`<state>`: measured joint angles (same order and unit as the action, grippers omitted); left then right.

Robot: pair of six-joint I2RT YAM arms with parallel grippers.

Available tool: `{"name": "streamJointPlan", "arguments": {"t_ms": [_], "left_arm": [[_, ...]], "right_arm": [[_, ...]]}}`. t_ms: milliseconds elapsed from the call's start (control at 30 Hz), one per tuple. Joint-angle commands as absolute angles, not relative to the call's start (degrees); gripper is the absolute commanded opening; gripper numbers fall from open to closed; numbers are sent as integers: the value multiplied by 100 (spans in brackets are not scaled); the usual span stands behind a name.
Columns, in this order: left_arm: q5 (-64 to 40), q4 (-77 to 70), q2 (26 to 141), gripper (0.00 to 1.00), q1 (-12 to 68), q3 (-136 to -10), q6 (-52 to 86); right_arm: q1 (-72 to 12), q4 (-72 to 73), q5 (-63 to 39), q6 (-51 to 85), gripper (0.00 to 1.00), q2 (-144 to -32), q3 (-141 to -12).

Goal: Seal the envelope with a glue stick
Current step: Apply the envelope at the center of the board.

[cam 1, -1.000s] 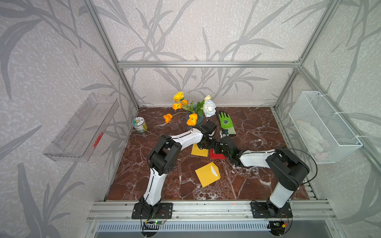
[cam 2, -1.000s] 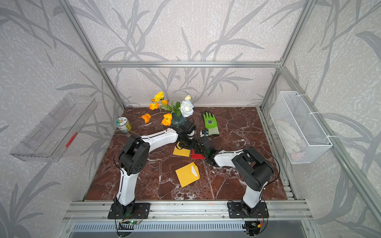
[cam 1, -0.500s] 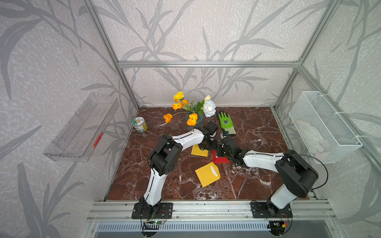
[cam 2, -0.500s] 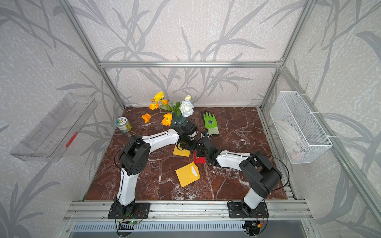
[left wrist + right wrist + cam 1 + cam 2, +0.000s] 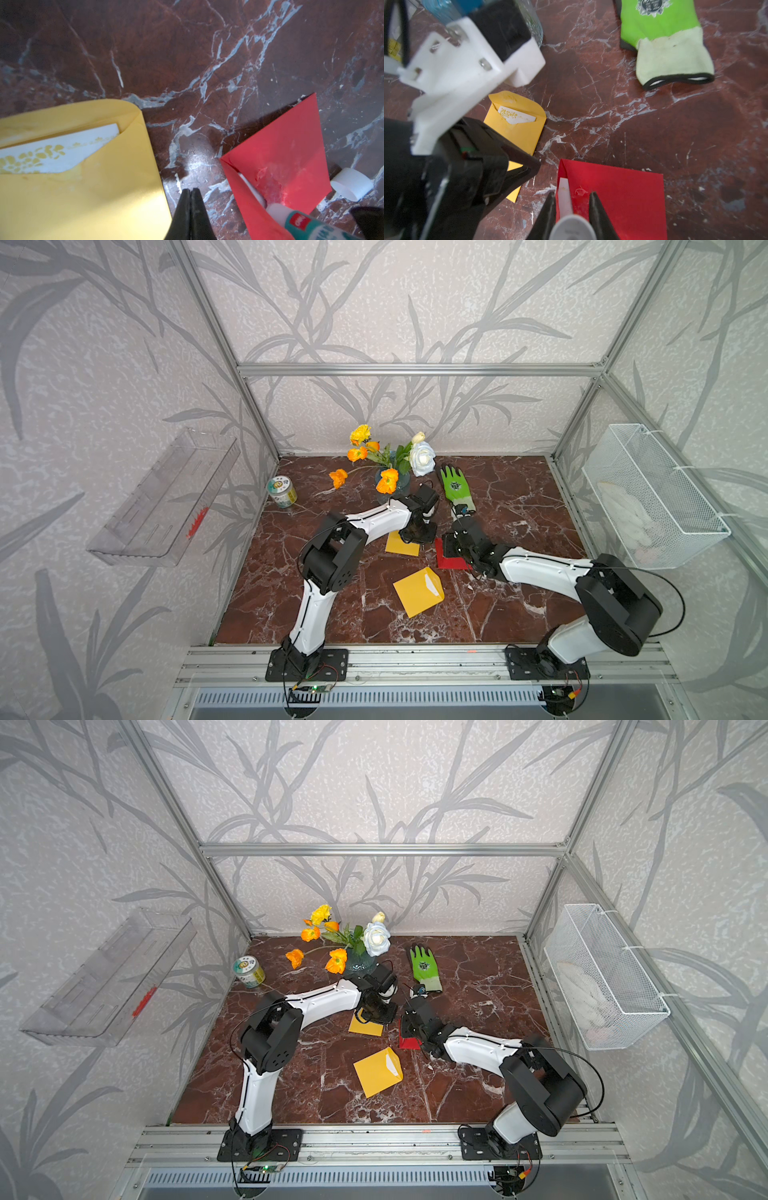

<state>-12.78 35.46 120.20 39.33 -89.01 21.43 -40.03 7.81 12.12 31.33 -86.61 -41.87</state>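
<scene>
Uncapped teal-labelled glue stick [image 5: 301, 223], tip on red envelope [image 5: 291, 145]

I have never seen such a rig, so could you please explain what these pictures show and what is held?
A white-and-black left arm and right arm stand at the front of a reddish marble tabletop. Two pictures look down from overhead; two come from cameras on the wrists. On the marble are an open yellow paper envelope, a second yellow envelope, a red paper envelope, a green work glove, a glass vase of flowers, a small tin and a white plastic cap. The right gripper is shut on a white, teal-labelled glue stick, tip against the red envelope. The left gripper is shut and empty.
</scene>
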Motion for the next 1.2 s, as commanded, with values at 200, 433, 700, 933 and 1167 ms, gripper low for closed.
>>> {"name": "streamJointPlan", "arguments": {"t_ms": [200, 433, 700, 933, 1167], "left_arm": [[-1604, 3552, 11636, 19, 3946, -9044, 2238], [-1810, 3434, 11337, 29, 3948, -8981, 2329], [-2150, 3294, 11419, 34, 3954, -8769, 2337], [-2502, 3218, 11620, 35, 4036, -8783, 2179], [-2891, 3150, 11965, 36, 4234, -8695, 1491]], "right_arm": [[-3955, 251, 1759, 3151, 0, -8541, -4408], [-3783, 166, 1585, 3513, 0, -9018, -4449], [-3344, 702, 760, 4091, 0, -9457, -4229], [-3219, 893, 490, 4262, 0, -9580, -4144], [-3128, 974, 275, 4367, 0, -9597, -4086]]}}
